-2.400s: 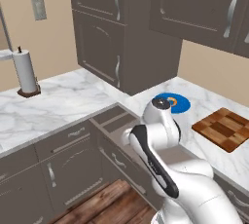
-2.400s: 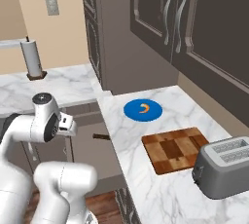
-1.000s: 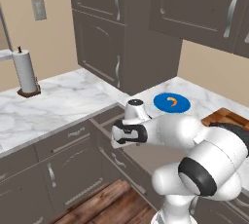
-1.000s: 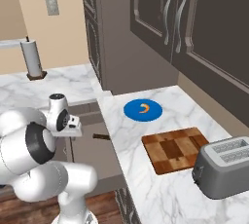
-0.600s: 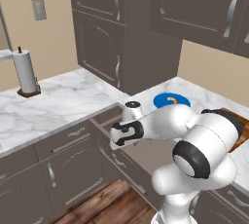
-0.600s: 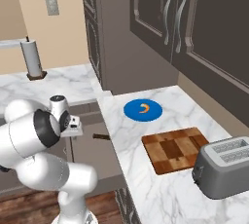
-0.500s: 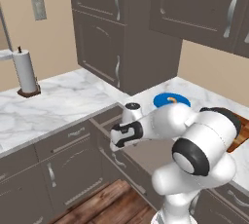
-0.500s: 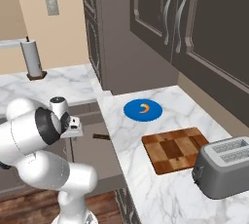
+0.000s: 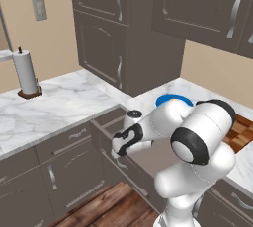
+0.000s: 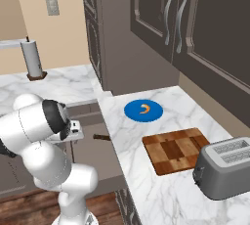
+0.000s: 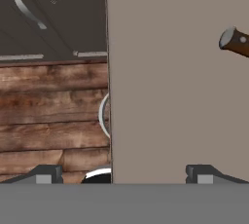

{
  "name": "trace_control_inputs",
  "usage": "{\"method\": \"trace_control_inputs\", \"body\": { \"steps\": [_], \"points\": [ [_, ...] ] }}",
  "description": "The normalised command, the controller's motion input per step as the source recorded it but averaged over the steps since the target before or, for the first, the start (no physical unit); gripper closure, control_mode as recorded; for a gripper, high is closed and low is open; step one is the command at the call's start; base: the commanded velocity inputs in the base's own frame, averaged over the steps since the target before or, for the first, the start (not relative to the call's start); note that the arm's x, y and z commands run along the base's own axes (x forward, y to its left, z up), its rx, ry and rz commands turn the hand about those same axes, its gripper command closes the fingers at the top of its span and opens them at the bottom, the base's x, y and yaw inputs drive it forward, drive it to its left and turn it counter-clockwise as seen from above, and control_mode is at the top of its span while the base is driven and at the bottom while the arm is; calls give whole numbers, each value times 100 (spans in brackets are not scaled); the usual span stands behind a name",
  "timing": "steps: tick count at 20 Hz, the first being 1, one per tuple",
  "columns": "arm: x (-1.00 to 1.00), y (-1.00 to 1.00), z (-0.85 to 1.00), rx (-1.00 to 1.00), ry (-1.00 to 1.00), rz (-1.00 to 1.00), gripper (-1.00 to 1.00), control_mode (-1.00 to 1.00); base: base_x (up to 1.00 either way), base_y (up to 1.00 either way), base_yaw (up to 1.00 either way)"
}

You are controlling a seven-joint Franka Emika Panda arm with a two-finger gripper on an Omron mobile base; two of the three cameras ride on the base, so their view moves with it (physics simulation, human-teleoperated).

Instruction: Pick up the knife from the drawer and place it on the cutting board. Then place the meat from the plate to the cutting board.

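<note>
Left base view: no writing readable; gripper hangs over the open drawer. Right base view: knife lies inside the drawer. Hand view: fingertips spread wide, empty, straddling the drawer's front edge.

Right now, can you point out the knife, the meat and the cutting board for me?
knife (image 11: pixel 237 42): hand view, on the dark brown handle in the drawer.
meat (image 10: pixel 144 109): right base view, on the orange crescent's middle.
cutting board (image 10: pixel 173 149): right base view, on the centre of its checkered top.
</note>
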Motion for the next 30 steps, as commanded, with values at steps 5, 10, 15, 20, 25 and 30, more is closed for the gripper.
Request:
{"method": "trace_control_inputs", "body": {
  "steps": [5, 10, 15, 20, 25, 30],
  "points": [
    [13, 3, -30, 0, 0, 6, -100, -100, 0, 0, 0],
    [13, 1, -49, 0, 0, 6, -100, -100, 0, 0, 0],
    [-1, 54, -34, 0, 0, 3, -100, -100, 0, 0, 0],
    [-25, 100, -3, 0, 0, 0, -100, -100, 0, 0, 0],
    [-38, 100, -7, 0, 1, 0, -100, -100, 0, 0, 0],
    [-39, 100, -22, 0, 7, 0, -100, -100, 0, 0, 0]
  ]
}}
